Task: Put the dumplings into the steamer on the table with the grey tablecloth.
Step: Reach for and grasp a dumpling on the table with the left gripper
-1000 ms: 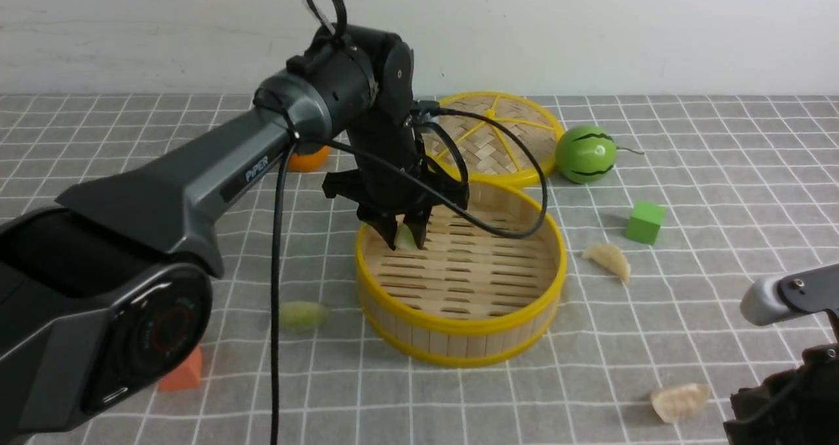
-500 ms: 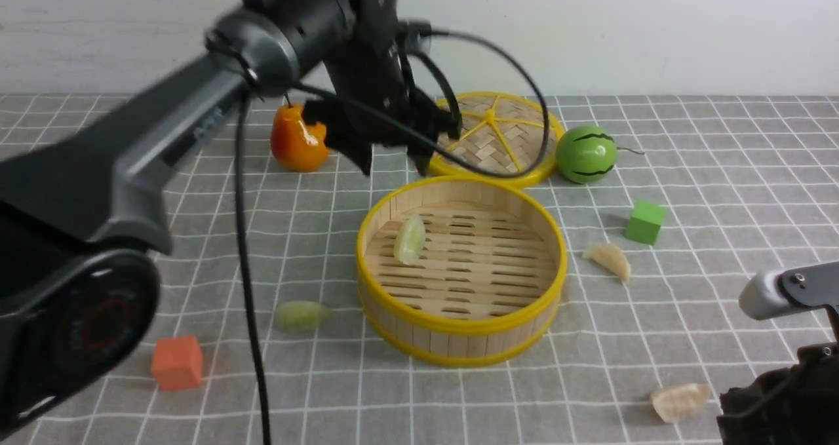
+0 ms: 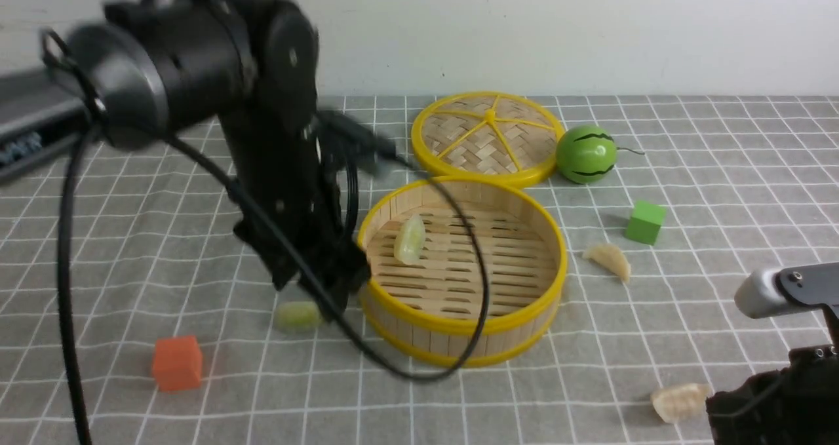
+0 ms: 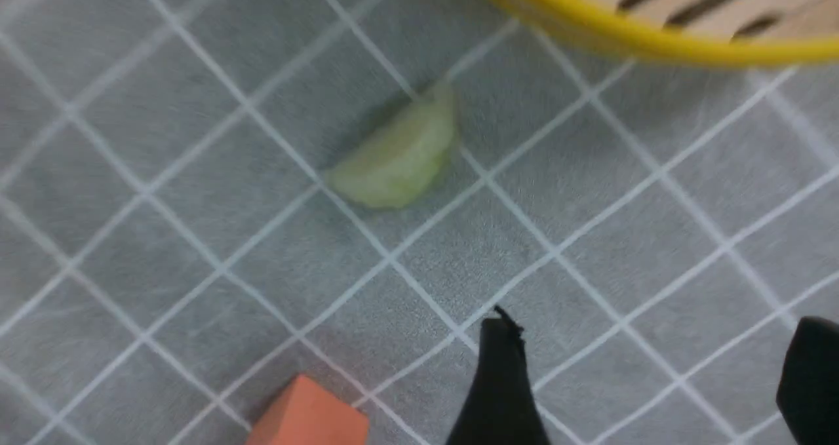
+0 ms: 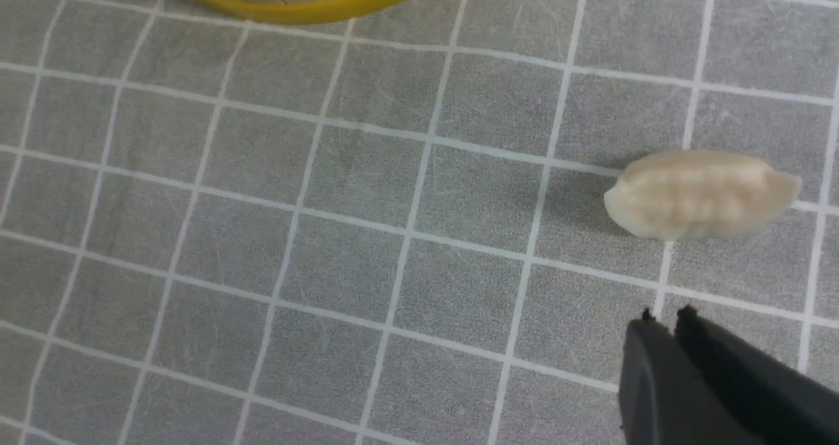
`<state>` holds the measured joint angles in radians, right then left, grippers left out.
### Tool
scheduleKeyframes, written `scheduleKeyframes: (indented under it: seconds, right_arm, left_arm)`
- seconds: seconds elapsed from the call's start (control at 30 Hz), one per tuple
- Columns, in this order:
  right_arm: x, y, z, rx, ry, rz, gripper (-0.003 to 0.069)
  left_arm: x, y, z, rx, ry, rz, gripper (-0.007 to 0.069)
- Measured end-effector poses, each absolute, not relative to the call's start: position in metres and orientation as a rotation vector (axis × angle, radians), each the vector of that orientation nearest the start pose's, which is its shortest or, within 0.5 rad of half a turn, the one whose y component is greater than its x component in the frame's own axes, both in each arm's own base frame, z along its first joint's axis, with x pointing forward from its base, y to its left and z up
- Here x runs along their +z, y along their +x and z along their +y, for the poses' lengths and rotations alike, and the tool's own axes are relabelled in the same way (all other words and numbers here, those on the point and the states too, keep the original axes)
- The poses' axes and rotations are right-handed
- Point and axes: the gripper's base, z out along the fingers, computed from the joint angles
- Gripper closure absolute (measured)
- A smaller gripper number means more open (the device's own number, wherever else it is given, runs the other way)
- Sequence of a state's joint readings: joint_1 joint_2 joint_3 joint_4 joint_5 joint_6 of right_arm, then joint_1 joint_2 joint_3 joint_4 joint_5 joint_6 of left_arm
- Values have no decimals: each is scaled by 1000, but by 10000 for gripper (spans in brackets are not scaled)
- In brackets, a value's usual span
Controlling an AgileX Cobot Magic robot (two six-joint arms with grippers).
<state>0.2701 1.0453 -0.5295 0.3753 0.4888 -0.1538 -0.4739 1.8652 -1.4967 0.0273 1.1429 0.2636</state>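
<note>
Front view: one pale green dumpling (image 3: 410, 239) lies in the steamer (image 3: 518, 330), and the left gripper (image 3: 319, 288) hovers over the second green dumpling (image 3: 298, 315) on the grey tablecloth (image 3: 196, 248), just left of the basket.

Left wrist view: jaws spread wide and empty, with that dumpling just ahead. Next call, I reckon: drop astride it, then pinch.

Right wrist view: the right gripper (image 5: 668, 330) is pressed together near a cream dumpling (image 5: 701, 193).
</note>
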Motion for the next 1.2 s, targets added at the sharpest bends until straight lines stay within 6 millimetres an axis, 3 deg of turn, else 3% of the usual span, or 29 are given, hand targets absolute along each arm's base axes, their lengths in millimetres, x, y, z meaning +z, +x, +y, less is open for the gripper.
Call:
scheduleKeyframes:
  seconds: [0.13, 0.3, 0.5, 0.73, 0.83, 0.93, 1.07, 1.13, 1.2]
  right_arm:
    - [233, 174, 67, 434, -227, 2470, 615]
    - [233, 171, 70, 470, -268, 2483, 608]
    - [233, 171, 71, 492, -274, 2481, 601]
    - [234, 171, 72, 509, -260, 2479, 594]
    - [234, 171, 72, 513, -256, 2479, 590]
    - [234, 171, 72, 516, -253, 2479, 587]
    - [234, 171, 73, 522, -248, 2480, 583]
    - [235, 171, 73, 525, -242, 2475, 583]
    - [235, 171, 73, 526, -240, 2473, 580]
  left_arm:
    - [206, 343, -166, 140, 1185, 2752, 103]
    - [202, 355, -163, 247, 1132, 2672, 103]
    - [198, 364, -169, 219, 1070, 2602, 103]
    - [165, 372, -172, 241, 1101, 2644, 125]
    - [164, 372, -172, 238, 1071, 2669, 209]
    - [164, 369, -171, 236, 1008, 2721, 363]
    - [175, 362, -166, 254, 933, 2787, 377]
    - [190, 359, -164, 248, 891, 2782, 377]
    - [220, 355, -164, 180, 787, 2746, 377]
